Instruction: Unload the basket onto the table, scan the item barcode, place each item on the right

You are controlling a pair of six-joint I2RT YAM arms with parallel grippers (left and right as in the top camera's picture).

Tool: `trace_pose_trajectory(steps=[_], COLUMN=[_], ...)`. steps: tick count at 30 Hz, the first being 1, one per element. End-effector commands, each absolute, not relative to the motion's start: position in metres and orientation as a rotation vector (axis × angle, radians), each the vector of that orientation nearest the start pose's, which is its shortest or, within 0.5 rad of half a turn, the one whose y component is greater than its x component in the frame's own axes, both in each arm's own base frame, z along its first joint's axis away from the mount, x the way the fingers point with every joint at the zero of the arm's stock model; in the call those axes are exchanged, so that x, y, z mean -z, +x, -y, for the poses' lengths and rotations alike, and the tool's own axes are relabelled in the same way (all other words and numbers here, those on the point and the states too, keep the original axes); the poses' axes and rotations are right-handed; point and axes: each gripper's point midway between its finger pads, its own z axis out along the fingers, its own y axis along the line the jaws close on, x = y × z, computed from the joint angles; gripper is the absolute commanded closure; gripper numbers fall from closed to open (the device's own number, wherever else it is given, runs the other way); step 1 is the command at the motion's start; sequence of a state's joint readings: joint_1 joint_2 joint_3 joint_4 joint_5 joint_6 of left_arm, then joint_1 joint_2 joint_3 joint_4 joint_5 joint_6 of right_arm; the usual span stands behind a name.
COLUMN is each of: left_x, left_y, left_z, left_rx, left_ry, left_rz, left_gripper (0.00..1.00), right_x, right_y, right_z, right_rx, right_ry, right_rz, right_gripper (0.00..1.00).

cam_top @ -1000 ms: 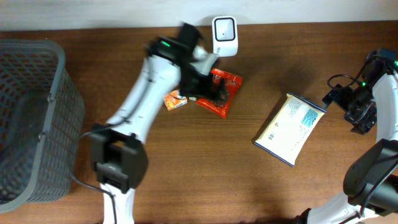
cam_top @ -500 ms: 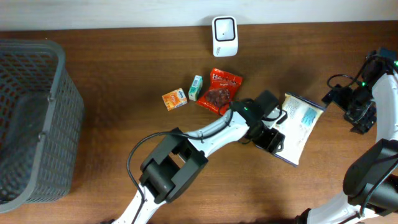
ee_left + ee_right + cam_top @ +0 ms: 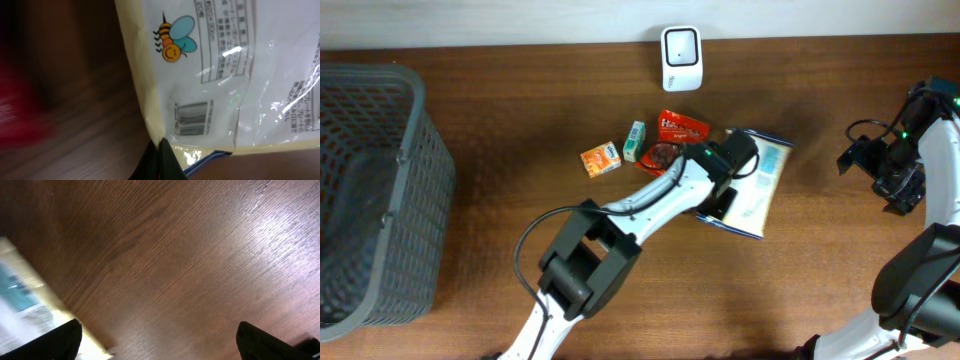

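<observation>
Two robot arms are at the brown wooden table (image 3: 500,110), but only one is busy. The left gripper (image 3: 160,156) has its two dark fingers pinched tight together on the yellow edge of a flat, pale yellow and white plastic packet (image 3: 763,168). The packet lies near the middle of the table, just beside a shiny red snack bag (image 3: 685,127) and not far from the small white scanner box (image 3: 680,57) by the far edge. The left wrist view shows a little bee picture (image 3: 175,37) on it and, lower down, the black striped barcode (image 3: 191,119), close to the fingers. The right gripper (image 3: 159,342) is well off to the side over bare wood, fingers wide apart with nothing between them. I think the packet is light and thin, and soft enough to flop if picked up by one edge. The clear plastic looks shiny, so it may be slippery and could slide out of a small pinch. The sealed yellow edge seems a good spot to hold, since it looks flatter and stiffer, and the fingers do not cover the stripes there. The stripes will have to face the scanner, so the packet should be kept flat and not crumpled. I cannot tell if it is lifted off the table yet.
</observation>
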State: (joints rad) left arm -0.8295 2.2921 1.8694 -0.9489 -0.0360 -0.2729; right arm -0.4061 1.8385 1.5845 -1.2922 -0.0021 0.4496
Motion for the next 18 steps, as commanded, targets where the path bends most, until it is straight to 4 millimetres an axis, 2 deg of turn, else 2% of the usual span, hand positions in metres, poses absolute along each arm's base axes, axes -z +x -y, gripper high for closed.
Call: trace_pose_trajectory(steps=[1,3,7,8,10,16,18], left_x=[-0.120,-0.169,-0.236,-0.246,-0.257,-0.269,-0.295], left_y=[0.398,0.418,0.435,0.435,0.436,0.437,0.436], left_z=[0.290,0.242,0.186,0.179,0.169,0.160,0.147], left_rx=[-0.356,-0.640,-1.040,-1.105,-1.175,-1.248,-1.354], left_ry=[0.579,0.460,0.309,0.279,0.242,0.201,0.091], left_rz=[-2.541,-2.372,-2.092,-2.040,-1.985,-1.925,-1.790], left_gripper=[1.00,1.00,1.00,1.00,1.00,1.00,1.00], right_x=[-0.117,-0.117,-0.117,-0.117,-0.117,-0.117,-0.117], right_y=[0.320,0.320,0.320,0.320,0.320,0.320,0.320], right_z=[0.136,0.136,0.136,0.136,0.136,0.136,0.136], right_rx=[-0.007,-0.006,-0.007,-0.007,-0.007,-0.006,-0.007], right_ry=[1.311,1.312,1.311,1.312,1.312,1.312,1.312], right_rz=[-2.834,-2.834,-2.834,-2.834,-2.834,-2.834,-2.834], right_gripper=[0.02,0.02,0.01,0.01,0.01,0.01,0.01])
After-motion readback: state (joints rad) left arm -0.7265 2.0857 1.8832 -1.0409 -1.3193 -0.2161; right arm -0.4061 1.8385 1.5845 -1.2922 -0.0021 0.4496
